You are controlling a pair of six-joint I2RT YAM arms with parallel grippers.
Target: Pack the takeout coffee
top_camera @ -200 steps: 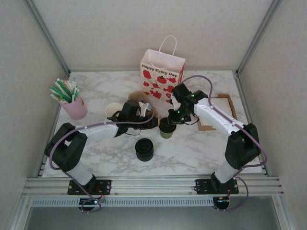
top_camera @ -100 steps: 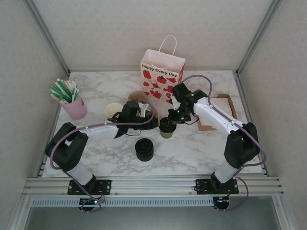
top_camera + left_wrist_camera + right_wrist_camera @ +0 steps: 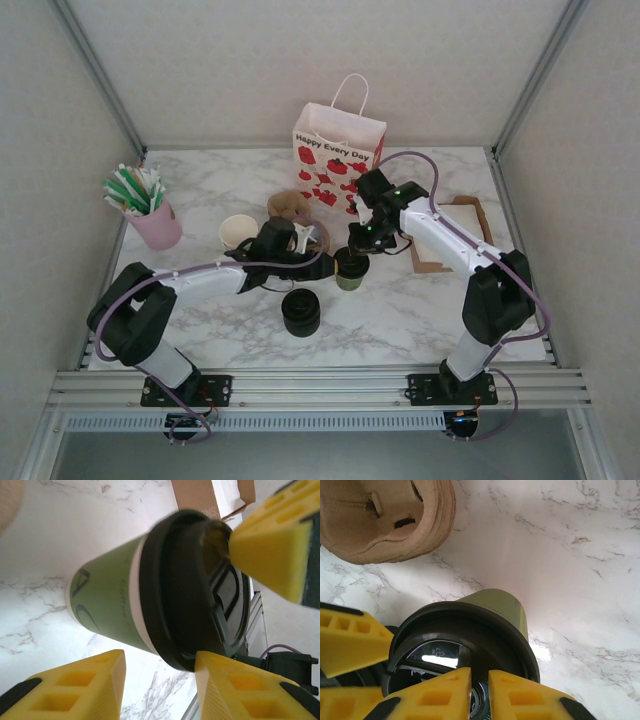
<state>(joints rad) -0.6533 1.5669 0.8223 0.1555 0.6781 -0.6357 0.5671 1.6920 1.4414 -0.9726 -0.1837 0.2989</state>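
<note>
Right end effector (image 3: 479, 677) pressing on takeout coffee (image 3: 470, 630) lid | left end effector (image 3: 159, 657) spread

cup (image 3: 100, 605): paper, green, matt, smooth
lid (image 3: 172, 580): black plastic, smooth, light sheen; glare patch on top in the right wrist view
table (image 3: 580, 530): marble look, white with grey veins, smooth, slight gloss
fingers (image 3: 75, 685): yellow, matt, ribbed, plastic by the look
brown stack (image 3: 385, 520): moulded pulp, rough, matt
bag (image 3: 338, 160): paper, white with red print, matt
rails (image 3: 320, 385): bare metal, satin
</note>
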